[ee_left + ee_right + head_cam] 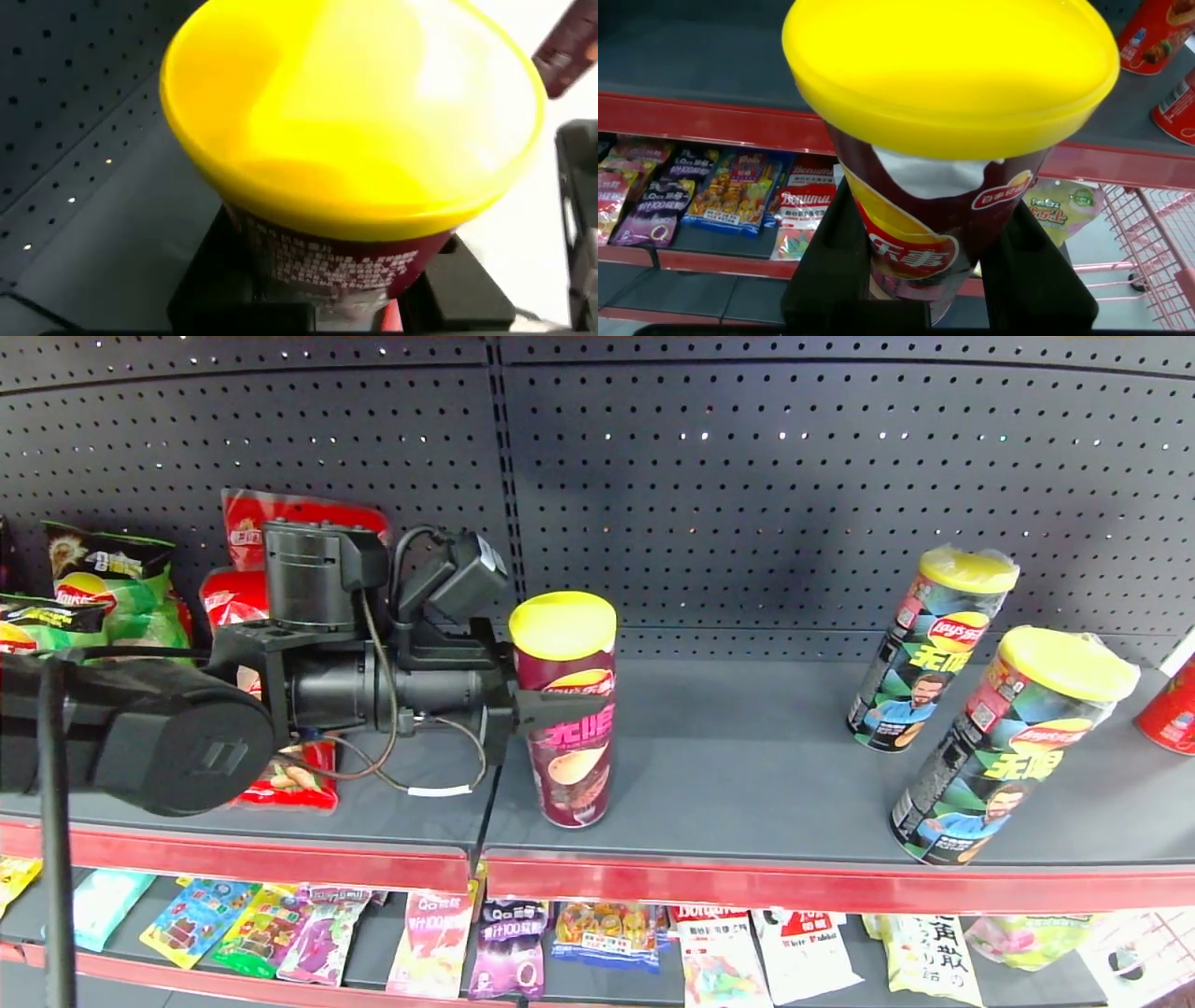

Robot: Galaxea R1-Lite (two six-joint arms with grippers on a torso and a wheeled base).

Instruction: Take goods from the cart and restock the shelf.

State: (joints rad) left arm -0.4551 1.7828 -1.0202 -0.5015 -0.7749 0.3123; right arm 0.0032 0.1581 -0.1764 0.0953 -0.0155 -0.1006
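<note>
**Desk:** While the left end effector [560, 702] clamps the maroon can [567, 756] upright at centre frame, near the shelf [747, 784] front, what matters?

**Photographer:** Probably seating its base flat, behind the red lip [747, 885], before letting go. The forearm lies level across frame left. The right end effector [934, 280] grips a second can [948, 84].

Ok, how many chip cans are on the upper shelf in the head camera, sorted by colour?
maroon can: 1
green-and-black cans: 2
red can: 1, cut off by the picture's edge
Total: 4
</note>
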